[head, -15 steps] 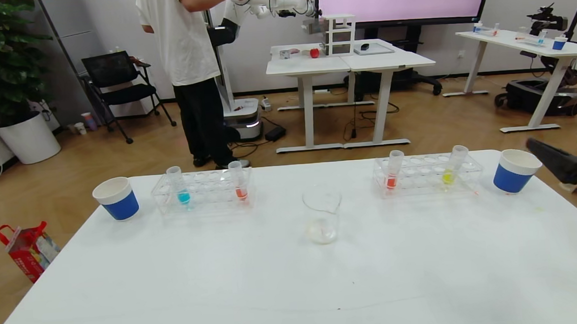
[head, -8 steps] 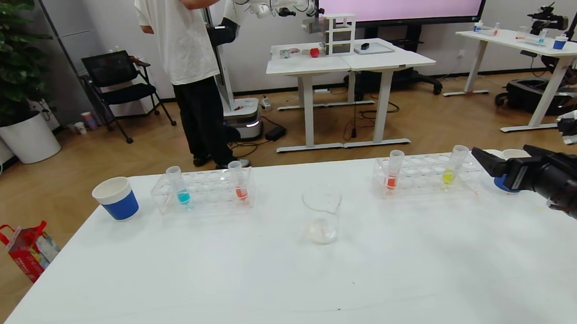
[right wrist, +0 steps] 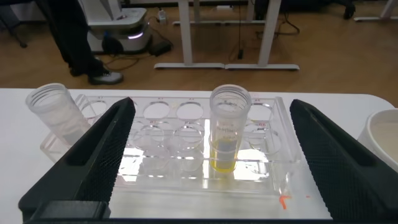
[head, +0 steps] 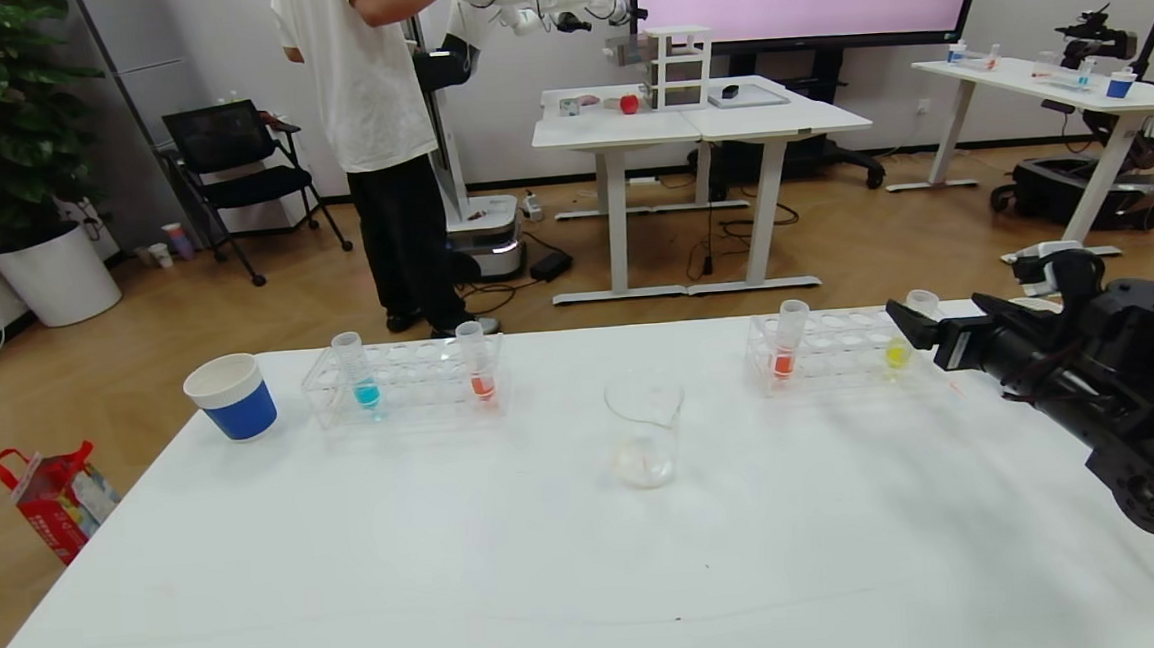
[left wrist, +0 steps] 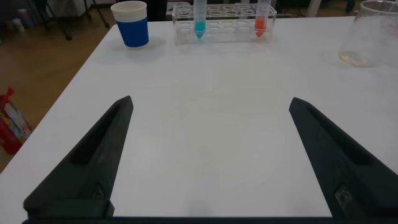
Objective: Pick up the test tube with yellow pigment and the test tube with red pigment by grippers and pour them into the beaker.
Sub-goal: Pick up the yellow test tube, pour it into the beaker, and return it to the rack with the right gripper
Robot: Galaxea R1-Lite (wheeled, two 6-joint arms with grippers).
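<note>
Test tube with yellow pigment (right wrist: 227,127): slim, clear, open-topped, a little yellow liquid at the bottom, standing near upright in a rack slot on the right side. Test tube with red pigment (head: 787,339): same build, orange-red liquid, leaning slightly at that rack's left end. Beaker (head: 644,427): clear glass, upright mid-surface between the racks, apart from both tubes.

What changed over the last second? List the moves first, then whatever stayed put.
The right claw swung in from the table's right edge toward the rack on the right, covering the cup there. It now sits open, facing the test tube with yellow pigment, nothing gripped. Unmoved: the test tube with red pigment, the beaker, the rack on the left and the blue cup on the left.
</note>
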